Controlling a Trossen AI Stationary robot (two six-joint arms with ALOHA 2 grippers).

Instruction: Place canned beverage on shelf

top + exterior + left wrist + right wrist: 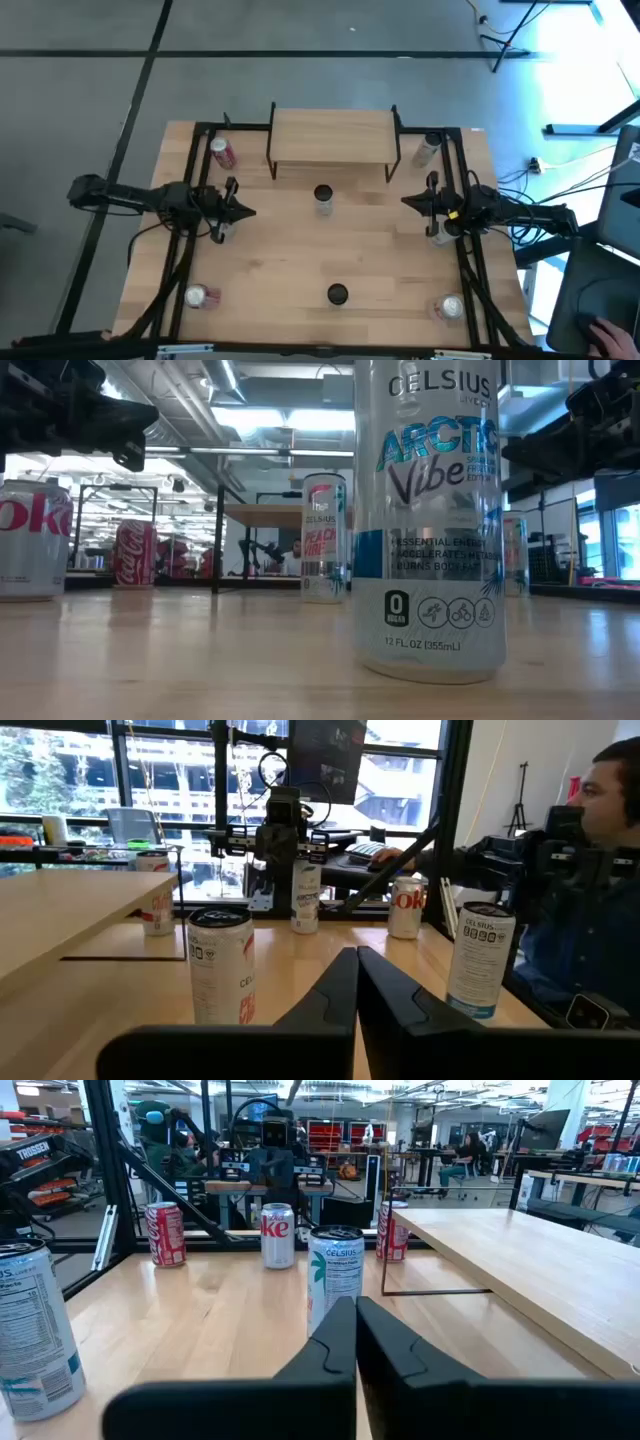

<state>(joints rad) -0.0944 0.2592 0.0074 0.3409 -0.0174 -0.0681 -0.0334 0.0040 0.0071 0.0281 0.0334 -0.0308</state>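
The shelf [332,136], a light plank on thin black legs, stands at the table's far middle with nothing on top. A Celsius can [323,198] stands upright just in front of it, between my two grippers; it also shows in the low view [324,538] and in both wrist views [220,965] [335,1275]. Another Celsius can [337,294] stands near the front edge, large in the low view [430,520]. My left gripper [247,212] [356,960] is shut and empty, left of the middle can. My right gripper [407,202] [355,1312] is shut and empty, to its right.
Other cans stand about the table: a red one at the far left [222,152], a pale one at the far right [426,148], one at the near left [200,296], one at the near right [450,307]. A person sits beyond the table's right side [600,870].
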